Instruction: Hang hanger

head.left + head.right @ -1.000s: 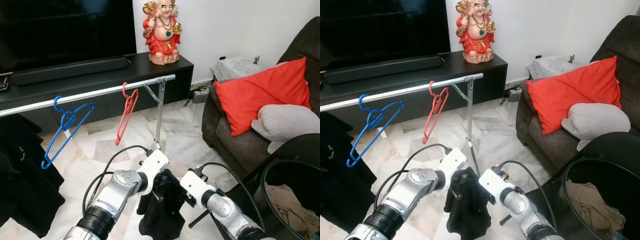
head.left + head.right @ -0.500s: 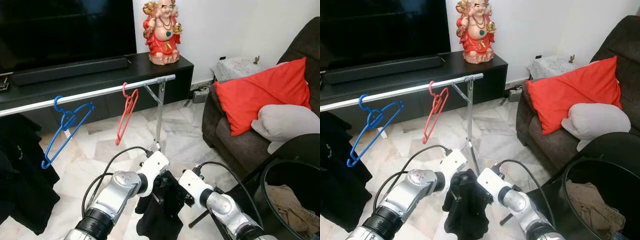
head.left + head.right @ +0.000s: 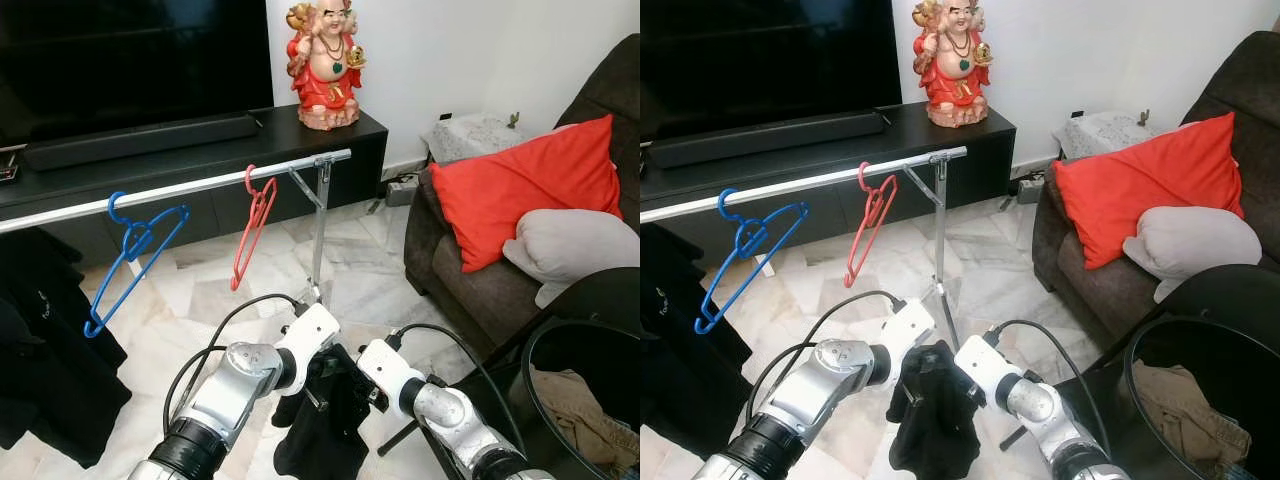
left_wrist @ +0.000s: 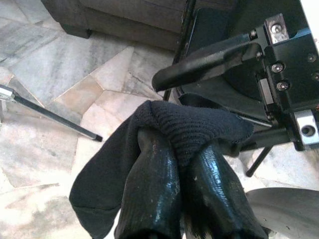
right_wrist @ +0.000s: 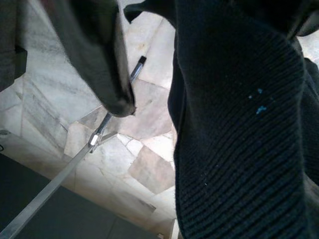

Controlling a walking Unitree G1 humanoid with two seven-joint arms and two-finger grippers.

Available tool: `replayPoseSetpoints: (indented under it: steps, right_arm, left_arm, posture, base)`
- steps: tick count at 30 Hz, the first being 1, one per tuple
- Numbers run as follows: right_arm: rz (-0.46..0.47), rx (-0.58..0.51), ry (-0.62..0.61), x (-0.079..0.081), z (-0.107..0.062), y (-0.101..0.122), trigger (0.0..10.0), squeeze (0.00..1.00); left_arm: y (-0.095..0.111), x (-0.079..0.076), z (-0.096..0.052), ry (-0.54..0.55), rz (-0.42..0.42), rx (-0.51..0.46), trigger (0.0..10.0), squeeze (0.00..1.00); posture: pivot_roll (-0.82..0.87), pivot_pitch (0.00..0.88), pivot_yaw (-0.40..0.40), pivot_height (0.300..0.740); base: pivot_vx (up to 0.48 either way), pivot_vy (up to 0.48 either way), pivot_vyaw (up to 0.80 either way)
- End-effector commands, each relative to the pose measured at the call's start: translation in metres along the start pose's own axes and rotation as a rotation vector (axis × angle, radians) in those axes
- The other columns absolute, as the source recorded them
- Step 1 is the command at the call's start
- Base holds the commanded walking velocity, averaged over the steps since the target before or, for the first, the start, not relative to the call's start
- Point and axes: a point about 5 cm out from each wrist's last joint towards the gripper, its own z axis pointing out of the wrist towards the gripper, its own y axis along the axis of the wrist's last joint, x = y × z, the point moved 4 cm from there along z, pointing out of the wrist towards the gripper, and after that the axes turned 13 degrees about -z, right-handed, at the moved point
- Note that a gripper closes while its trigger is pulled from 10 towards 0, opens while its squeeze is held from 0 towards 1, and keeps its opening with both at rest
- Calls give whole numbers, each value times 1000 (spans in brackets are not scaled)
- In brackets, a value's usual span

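While the left gripper [image 4: 192,164] pinched a black knit garment [image 3: 320,420] low at centre frame, right gripper [image 3: 368,398] pressed against the same cloth, its grip impossible to tell, red hanger [image 3: 253,230] and blue hanger [image 3: 130,255] hung on the silver rail [image 3: 200,185] at upper left.

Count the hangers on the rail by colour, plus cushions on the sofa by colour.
Blue hanger: 1
Red hanger: 1
Red cushion: 1
Grey cushion: 1
Total: 4
Both empty hangers hang on the silver rail. The left gripper is pinching the black garment.
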Motion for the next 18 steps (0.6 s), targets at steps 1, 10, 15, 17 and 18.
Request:
replayPoseSetpoints:
  steps: [1, 10, 15, 17, 18]
  right_arm:
    - [3, -4, 3, -3, 1, 2, 0, 0]
    - [-39, 27, 56, 5, 0, -4, 0, 0]
    - [-30, 29, 75, 8, -1, -6, 0, 0]
    - [-30, 28, 85, 10, -1, -6, 0, 0]
    - [-25, 26, 92, 11, -1, -6, 0, 0]
  left_arm:
    - [5, -3, -2, -13, 13, -19, 0, 0]
    - [6, -4, -2, -18, 16, -18, 0, 0]
    - [6, -5, -2, -26, 18, -18, 0, 0]
    - [6, -5, -3, -26, 19, -18, 0, 0]
    - [6, -5, -3, -26, 20, -18, 0, 0]
  posture:
    - [113, 45, -4, 740]
    - [113, 45, -4, 740]
    - [117, 46, -3, 740]
    - [118, 46, -4, 740]
    - [118, 46, -4, 740]
  base:
    - [0, 0, 0]
    - [0, 0, 0]
    - [0, 0, 0]
    - [0, 0, 0]
    - [0, 0, 0]
